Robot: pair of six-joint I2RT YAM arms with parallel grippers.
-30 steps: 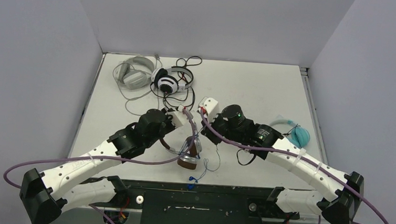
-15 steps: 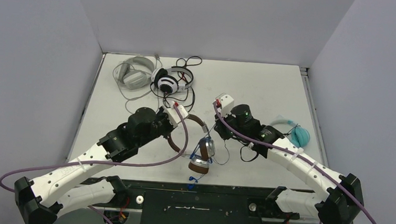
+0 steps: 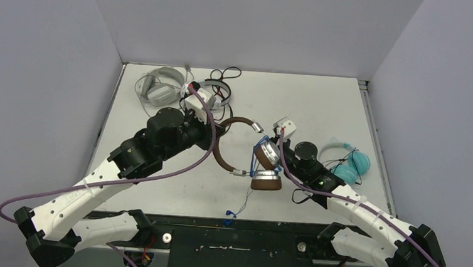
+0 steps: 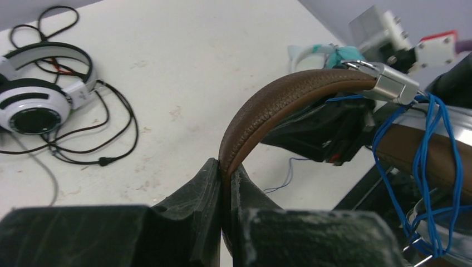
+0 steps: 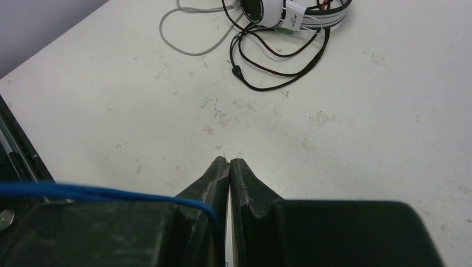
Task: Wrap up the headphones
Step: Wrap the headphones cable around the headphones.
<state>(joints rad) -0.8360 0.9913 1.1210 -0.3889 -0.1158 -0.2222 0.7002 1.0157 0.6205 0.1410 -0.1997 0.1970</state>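
Observation:
The brown headphones (image 3: pixel 267 181) hang above the table, their blue cable (image 3: pixel 254 166) looped round the stacked ear cups. My left gripper (image 4: pixel 224 164) is shut on the brown headband (image 4: pixel 278 100); from above it sits at the band's left end (image 3: pixel 216 130). My right gripper (image 5: pixel 229 161) is shut, with a strand of the blue cable (image 5: pixel 83 192) running down between its fingers. It stands right beside the ear cups. The cable's loose tail (image 3: pixel 230 218) dangles to the table's front edge.
At the back left lie the black-and-white headphones (image 3: pixel 202 96) with a tangled black cable (image 5: pixel 278 67) and the pale grey headphones (image 3: pixel 158 87). Light teal headphones (image 3: pixel 351 163) rest at the right edge, behind the right arm.
The left gripper has carried the headband up and toward the back; the ear cups swung from the front centre to the right. The right gripper moved right along with the cable.

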